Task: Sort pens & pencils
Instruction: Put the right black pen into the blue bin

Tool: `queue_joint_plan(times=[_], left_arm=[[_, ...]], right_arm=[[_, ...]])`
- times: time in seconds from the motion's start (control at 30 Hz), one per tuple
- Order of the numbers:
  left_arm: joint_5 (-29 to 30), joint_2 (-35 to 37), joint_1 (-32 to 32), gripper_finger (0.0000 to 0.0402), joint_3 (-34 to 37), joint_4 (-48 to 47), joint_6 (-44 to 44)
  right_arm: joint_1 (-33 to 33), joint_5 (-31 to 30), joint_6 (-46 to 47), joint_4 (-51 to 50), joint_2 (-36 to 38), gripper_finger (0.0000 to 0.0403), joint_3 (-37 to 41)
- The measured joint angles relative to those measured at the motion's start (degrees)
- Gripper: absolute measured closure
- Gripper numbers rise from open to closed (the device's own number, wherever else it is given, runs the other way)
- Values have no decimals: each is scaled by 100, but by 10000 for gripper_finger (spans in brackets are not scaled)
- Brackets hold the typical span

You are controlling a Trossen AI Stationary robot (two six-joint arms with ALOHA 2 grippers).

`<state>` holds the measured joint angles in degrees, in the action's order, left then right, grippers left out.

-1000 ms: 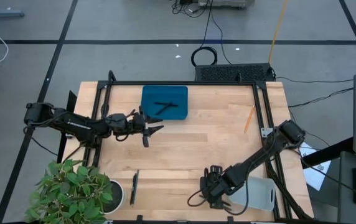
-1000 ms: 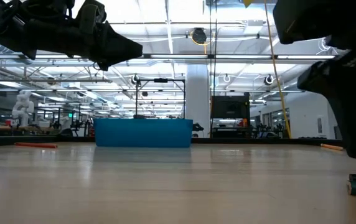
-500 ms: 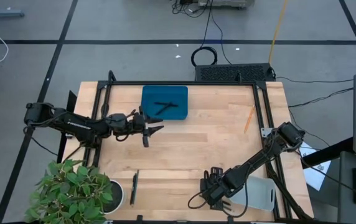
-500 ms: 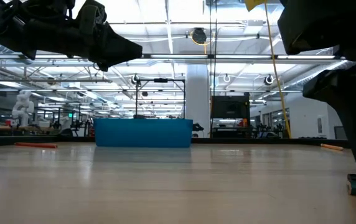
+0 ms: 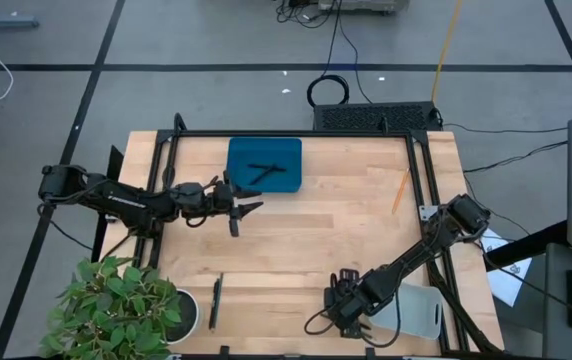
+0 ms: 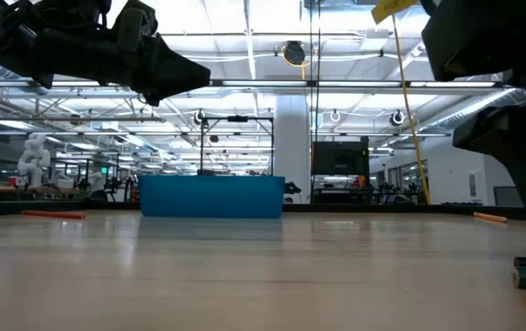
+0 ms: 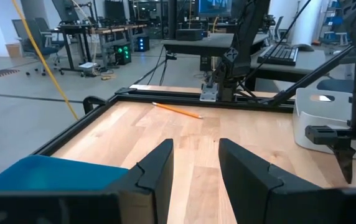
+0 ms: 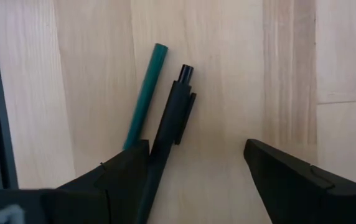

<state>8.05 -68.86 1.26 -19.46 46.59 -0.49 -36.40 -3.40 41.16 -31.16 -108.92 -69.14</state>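
My right gripper [image 5: 346,306] is open near the table's near edge and points down over a black pen [image 8: 172,112] and a teal-green stick [image 8: 144,93] that lie side by side on the wood. The pen's lower end runs behind one finger [image 8: 125,177]; whether they touch, I cannot tell. My left gripper [image 5: 247,208] is open and hovers just in front of the blue tray [image 5: 241,152], which holds black pens [image 5: 263,171]. Another black pen [image 5: 215,299] lies near the plant. An orange pencil [image 5: 400,190] lies toward the right edge, and a red pencil [image 6: 53,214] far left.
A white container [image 5: 421,312] stands at the near right corner beside my right arm. A potted plant [image 5: 121,305] fills the near left corner. A black frame [image 5: 296,133] runs along the table's edges. Bare wood lies between the tray and the right gripper.
My right gripper has shifted a little toward the table's near edge, over the black pen. The left arm has kept still.
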Motion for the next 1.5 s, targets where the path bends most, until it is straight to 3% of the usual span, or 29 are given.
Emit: queue_joint_plan(times=[0.47, 0.77, 1.07, 1.23, 1.5], left_arm=[[10, 0, 0, 270, 0, -7, 2], [9, 0, 0, 270, 0, -7, 2], [9, 0, 0, 270, 0, -7, 2], [7, 0, 0, 270, 0, -7, 2], [7, 0, 0, 270, 0, -13, 2]], right_arm=[[146, -278, -653, -33, -22, 140, 15], [190, -1207, -1248, -41, -33, 140, 22], [371, -1253, -1289, -86, 41, 140, 28], [381, -1244, -518, -395, 525, 140, 35], [268, -415, 1420, -961, 945, 140, 30]])
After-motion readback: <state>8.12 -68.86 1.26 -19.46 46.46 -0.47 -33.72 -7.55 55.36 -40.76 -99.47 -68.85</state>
